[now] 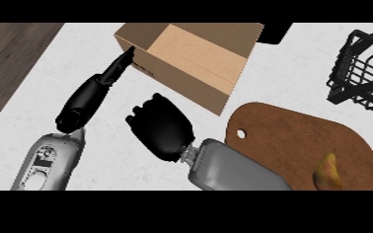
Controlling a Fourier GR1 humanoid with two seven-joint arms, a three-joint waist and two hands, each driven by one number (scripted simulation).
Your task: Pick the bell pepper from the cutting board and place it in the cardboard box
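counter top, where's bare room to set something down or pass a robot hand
Bare white counter lies between the open cardboard box and the black wire basket. The brown wooden cutting board is mostly bare. Crowded left of and just below the box: the left robot hand and right robot hand.

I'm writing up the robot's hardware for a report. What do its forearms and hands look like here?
Both forearms are light grey, smooth and rounded. The left forearm shows a recessed panel with circular cut-outs. Each narrows to a small grey wrist joint. The left hand and right hand are glossy black with segmented fingers. No cables or markings show.
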